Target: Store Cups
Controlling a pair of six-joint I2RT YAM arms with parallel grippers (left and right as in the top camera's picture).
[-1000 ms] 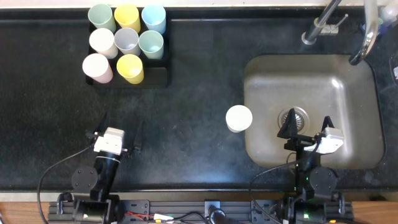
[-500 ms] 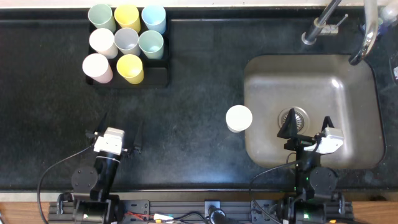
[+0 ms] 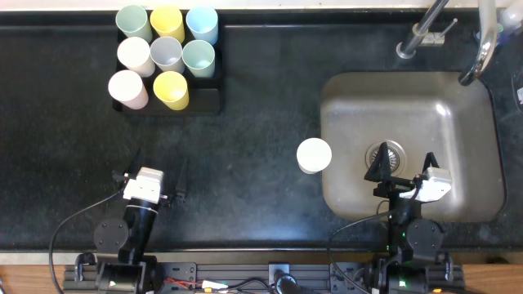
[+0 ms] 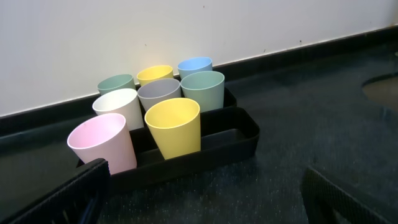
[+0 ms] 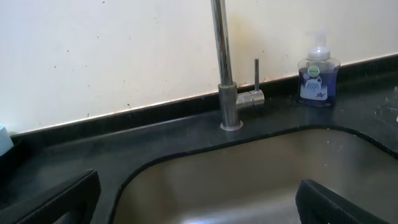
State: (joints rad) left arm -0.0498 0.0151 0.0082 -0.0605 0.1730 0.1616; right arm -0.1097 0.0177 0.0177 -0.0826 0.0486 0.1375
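Left claw point(image 3: 157, 170), right claw point(image 3: 403, 163) both wide, empty | eight pastel plastic cups point(image 3: 167, 53) in black plastic tray point(image 3: 208, 100), 11 o'clock | white plastic cup point(image 3: 314, 155) just 3 o'clock of centre, judged unstored.

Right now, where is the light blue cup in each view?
Top view: light blue cup, tray's upper right corner.
Left wrist view: back row, beside a yellow cup.
Right wrist view: perhaps the blue sliver at the frame's edge.
Shared landmark: black worktop.
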